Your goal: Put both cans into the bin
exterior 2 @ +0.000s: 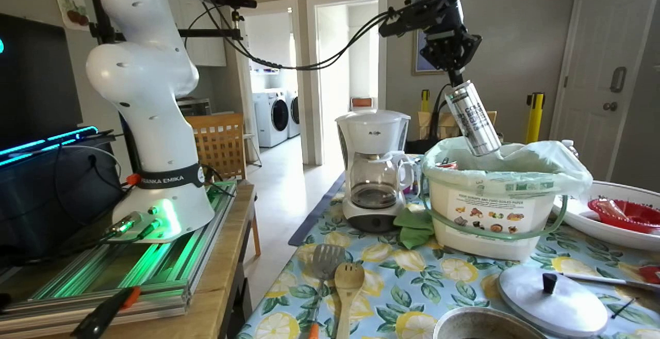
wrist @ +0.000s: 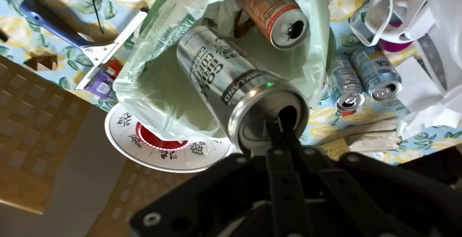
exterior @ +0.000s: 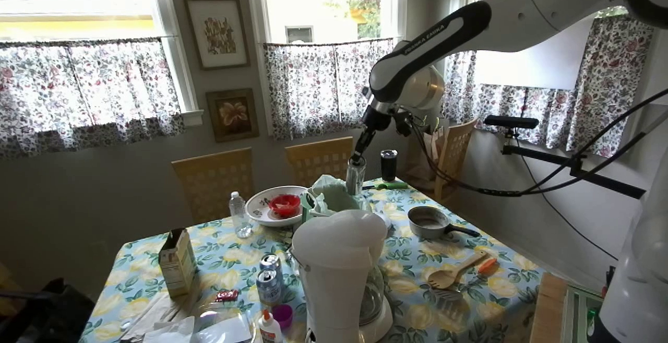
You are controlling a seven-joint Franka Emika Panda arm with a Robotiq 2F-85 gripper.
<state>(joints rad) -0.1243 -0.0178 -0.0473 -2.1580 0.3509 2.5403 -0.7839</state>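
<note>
The white-and-black robot arm (exterior: 501, 24) is extended over the lemon-printed table (exterior: 224, 254), its wrist angled downward. Inside the cream, green-lined plastic bin (exterior 2: 479, 207), near the table's edge, the top of an orange metal can (wrist: 269, 11) is shown by the wrist view. By the tightly pinched black pincer (wrist: 278, 127), a silver metal can (exterior 2: 473, 118) is held at its top, tilted over the bin's opening.

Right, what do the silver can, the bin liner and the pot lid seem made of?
Silver can: glossy metal, likely aluminium, from its sharp highlights.
Bin liner: translucent film, plastic or bioplastic, wrinkled and draping.
Pot lid: metal, perhaps aluminium, from its soft grey sheen.
</note>
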